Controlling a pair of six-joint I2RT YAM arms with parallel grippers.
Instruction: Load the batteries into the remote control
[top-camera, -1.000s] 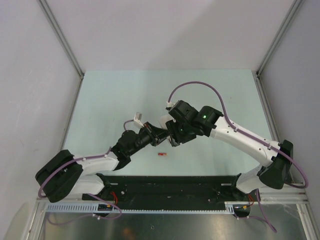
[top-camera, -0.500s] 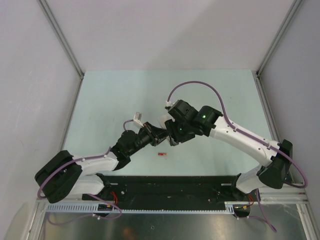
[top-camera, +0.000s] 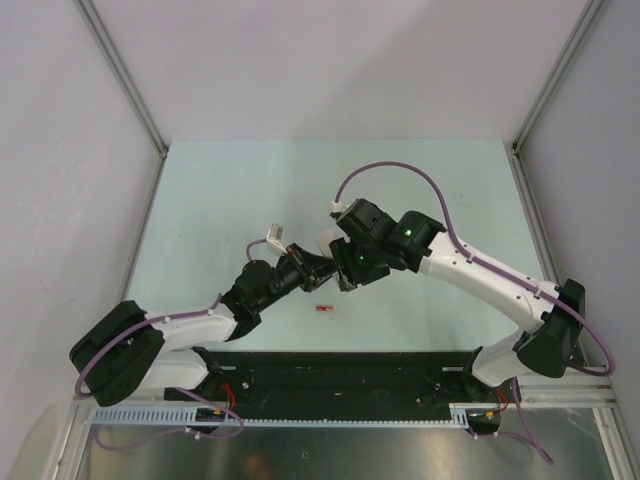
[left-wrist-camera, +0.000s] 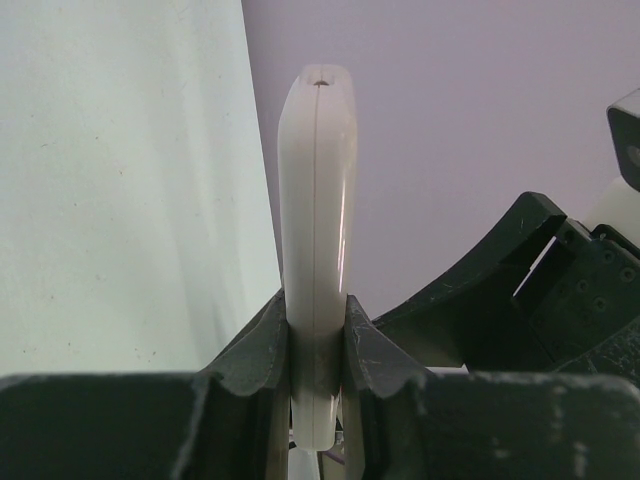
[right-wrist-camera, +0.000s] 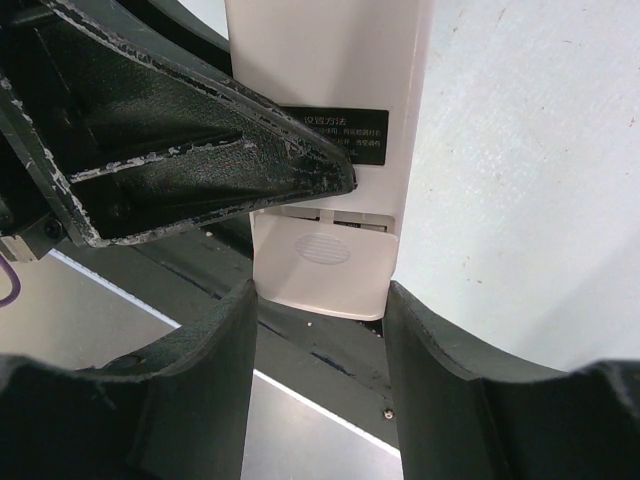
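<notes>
The remote control (left-wrist-camera: 317, 200) shows edge-on and white in the left wrist view, with my left gripper (left-wrist-camera: 317, 305) shut on its lower part. The right wrist view shows its plain white back (right-wrist-camera: 335, 60) with a black label and a ribbed battery cover (right-wrist-camera: 322, 255). My right gripper (right-wrist-camera: 320, 300) has a fingertip against each lower corner of that cover, and a thin gap shows above the cover. In the top view the two grippers (top-camera: 318, 268) (top-camera: 345, 275) meet over the table's middle and hide the remote. One red battery (top-camera: 322, 309) lies on the table just in front of them.
The pale green table (top-camera: 230, 200) is walled by grey panels left, right and back. The black base rail (top-camera: 330, 375) runs along the near edge, just in front of the red battery. A purple cable (top-camera: 400, 170) loops above the right arm.
The right wrist has crept slightly up and to the left. The left arm, the remote and the red battery have stayed put.
</notes>
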